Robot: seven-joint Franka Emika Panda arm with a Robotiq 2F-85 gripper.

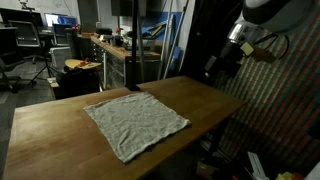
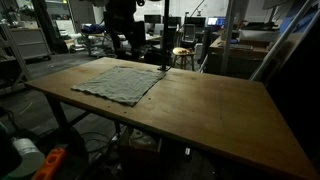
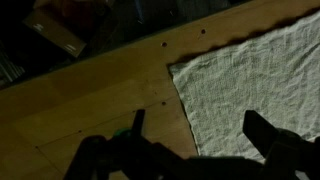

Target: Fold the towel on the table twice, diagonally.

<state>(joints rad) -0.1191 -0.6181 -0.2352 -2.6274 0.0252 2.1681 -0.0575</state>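
A light grey towel (image 1: 135, 122) lies spread flat on the wooden table (image 1: 50, 125). It also shows in an exterior view (image 2: 122, 80) and in the wrist view (image 3: 250, 75). My gripper (image 3: 200, 128) is open and empty. It hovers above the towel's edge near a corner, one finger over bare wood and one over the cloth. In both exterior views the gripper (image 1: 218, 66) (image 2: 126, 42) hangs above the table edge beside the towel, not touching it.
The table has bare wood (image 2: 215, 110) beside the towel. Around it are workbenches (image 1: 120, 50), chairs (image 1: 30, 45), a stool (image 2: 181, 55) and lab clutter. An orange object (image 2: 50, 163) lies on the floor near one table corner.
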